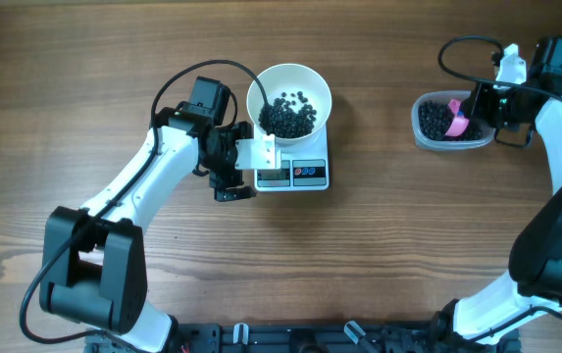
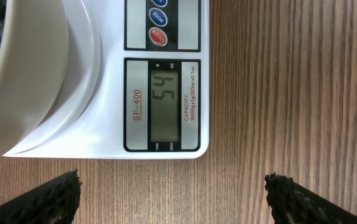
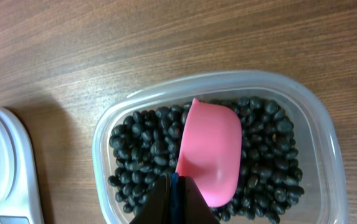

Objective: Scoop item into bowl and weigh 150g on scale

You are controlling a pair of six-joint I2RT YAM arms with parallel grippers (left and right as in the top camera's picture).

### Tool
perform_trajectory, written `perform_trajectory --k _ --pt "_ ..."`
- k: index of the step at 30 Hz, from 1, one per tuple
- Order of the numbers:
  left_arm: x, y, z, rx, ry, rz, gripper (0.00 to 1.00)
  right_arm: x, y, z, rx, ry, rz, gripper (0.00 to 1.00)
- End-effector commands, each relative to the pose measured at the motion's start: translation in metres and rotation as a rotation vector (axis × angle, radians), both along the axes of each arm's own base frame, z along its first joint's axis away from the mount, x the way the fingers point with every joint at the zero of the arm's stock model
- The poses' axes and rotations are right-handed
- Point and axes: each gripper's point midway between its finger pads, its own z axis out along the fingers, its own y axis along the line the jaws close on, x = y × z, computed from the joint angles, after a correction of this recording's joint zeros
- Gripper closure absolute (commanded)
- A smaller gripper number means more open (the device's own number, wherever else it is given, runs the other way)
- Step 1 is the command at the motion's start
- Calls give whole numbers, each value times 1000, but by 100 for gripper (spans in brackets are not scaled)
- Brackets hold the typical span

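Meanwhile, pink scoop (image 3: 210, 149) (right pincer (image 3: 175, 200) clamped) covers beans (image 3: 139, 144) in tub (image 3: 318, 107).

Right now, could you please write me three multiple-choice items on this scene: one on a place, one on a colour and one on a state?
1. Where does the round white bowl of small black beans stand?
A) on the small white square scale
B) directly on the wood
C) on a metal tray

2. What colour is the small plastic scoop in the clear plastic tub?
A) blue
B) pink
C) green

3. What state is the left gripper in?
A) shut on the bowl
B) shut on nothing
C) open, holding nothing

Answers:
1. A: the bowl rests on the scale's platform.
2. B: the scoop shows pink among the beans.
3. C: its jaws stand wide apart beside the scale.
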Motion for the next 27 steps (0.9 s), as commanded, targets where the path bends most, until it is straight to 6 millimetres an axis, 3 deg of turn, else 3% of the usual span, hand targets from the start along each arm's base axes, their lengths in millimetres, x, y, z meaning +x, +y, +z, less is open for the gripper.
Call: perform_trajectory --k 1,3,5,11,14,18,23,27 --pt "-4 -1 -5 -12 17 -18 0 -5 17 -19 86 58 14 96" --pt "-4 -1 -5 -12 17 -18 0 -30 39 -26 152 166 46 96" --pt "-4 -1 -5 -12 17 -18 0 -36 47 -30 155 191 67 96" --pt "-4 -1 -5 -12 17 -18 0 4 31 -25 65 23 47 96" --pt "-4 -1 -5 -12 17 -18 0 -3 27 -37 55 85 16 96" --pt "-4 -1 -5 -12 17 -18 0 -29 51 -52 175 197 93 96" --pt "-4 -1 -5 -12 17 -18 0 5 34 -45 154 59 35 96" --pt "-4 -1 -5 -12 17 -18 0 0 17 -46 170 73 -18 96"
